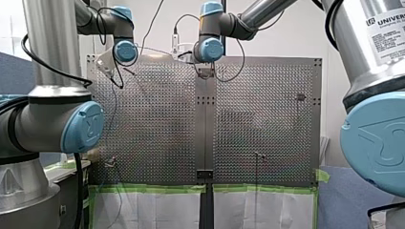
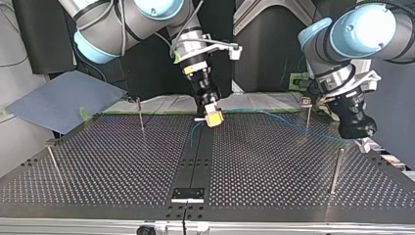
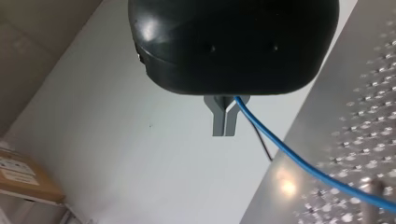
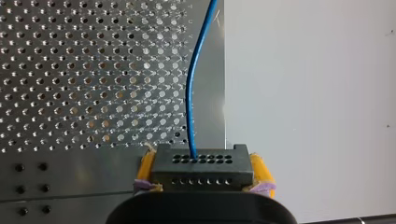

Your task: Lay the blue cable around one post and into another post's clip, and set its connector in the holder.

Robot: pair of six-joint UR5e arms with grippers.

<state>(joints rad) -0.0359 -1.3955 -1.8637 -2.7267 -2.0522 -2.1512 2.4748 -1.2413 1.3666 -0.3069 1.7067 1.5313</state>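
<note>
A: Where's the blue cable sitting rn?
B: Hanging in the air, strung from the table's middle toward the top view's right, betw. both grippers. It isn't lying round any post yet. The connector is sitting clamped betw. my right gripper's yellow pads. My left gripper is pinching the cable, metal fingers nearly touching.
A: Risks?
B: I'm thinking some slack is drooping below the connector and could be snagging a hole or the wrong post. Pulling too taut could be yanking the wire out of the connector.
A: Surroundings?
B: Perforated metal table, thin posts standing well apart, green tape running along its edge. A blue sheet is lying beside it, w/ a white wall behind.
</note>
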